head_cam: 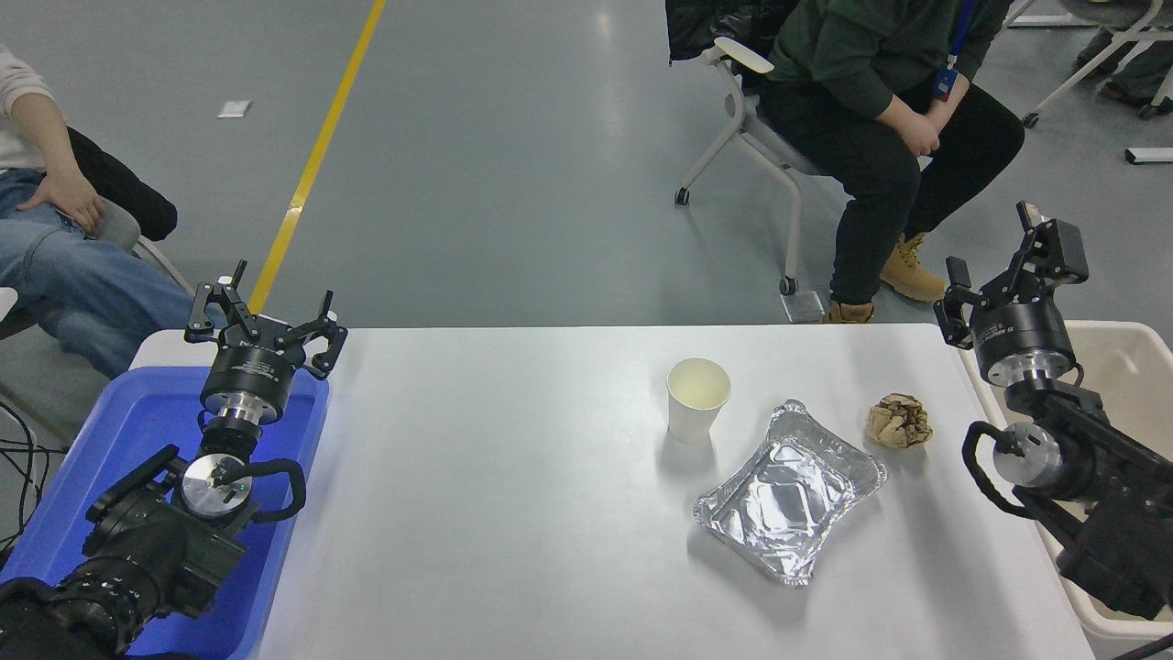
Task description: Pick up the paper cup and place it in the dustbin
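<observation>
The paper cup (697, 400) stands upright on the worktop (513, 513), mouth up, toward the far edge and right of centre. It is untouched. A crinkled foil tray (790, 490) lies just beside it on the near-right side, apart from it, and a crumpled brown paper ball (899, 421) sits further right.

The right gripper (994, 275) hangs above the worktop's right edge, over the dustbin (1132, 367) that stands against that edge. Its fingers are spread and grasp nothing. It is well apart from the cup.

The left gripper (266, 321) is parked over the blue tray (137, 431) at the left edge, also released and empty.

Assessment: the reach has not begun. The right arm should travel left along the far side, clearing the paper ball, and close on the cup's wall below the rolled rim. Light pressure is advisable (thin paper will likely crumple or tip). The lift should pass above the foil tray before returning to the dustbin.
</observation>
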### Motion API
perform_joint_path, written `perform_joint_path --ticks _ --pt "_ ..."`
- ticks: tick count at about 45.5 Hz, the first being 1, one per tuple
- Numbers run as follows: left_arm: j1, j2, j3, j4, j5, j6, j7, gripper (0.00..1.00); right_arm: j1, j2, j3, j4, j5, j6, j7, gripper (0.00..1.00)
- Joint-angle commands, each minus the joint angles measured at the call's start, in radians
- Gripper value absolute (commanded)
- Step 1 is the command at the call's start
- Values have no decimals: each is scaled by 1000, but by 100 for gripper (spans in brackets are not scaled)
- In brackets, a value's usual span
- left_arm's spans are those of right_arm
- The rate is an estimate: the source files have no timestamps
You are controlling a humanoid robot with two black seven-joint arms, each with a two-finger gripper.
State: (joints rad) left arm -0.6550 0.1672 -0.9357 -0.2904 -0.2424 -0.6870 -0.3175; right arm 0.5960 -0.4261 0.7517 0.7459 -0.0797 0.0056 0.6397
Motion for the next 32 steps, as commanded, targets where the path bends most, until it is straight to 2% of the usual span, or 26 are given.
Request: perform_joint_path --ticks 1,32 --pt "0 0 0 0 -1 0 0 99 19 13 0 1 0 -1 0 100" --pt "0 0 0 0 0 0 0 99 7 27 -11 -11 -2 5 0 100"
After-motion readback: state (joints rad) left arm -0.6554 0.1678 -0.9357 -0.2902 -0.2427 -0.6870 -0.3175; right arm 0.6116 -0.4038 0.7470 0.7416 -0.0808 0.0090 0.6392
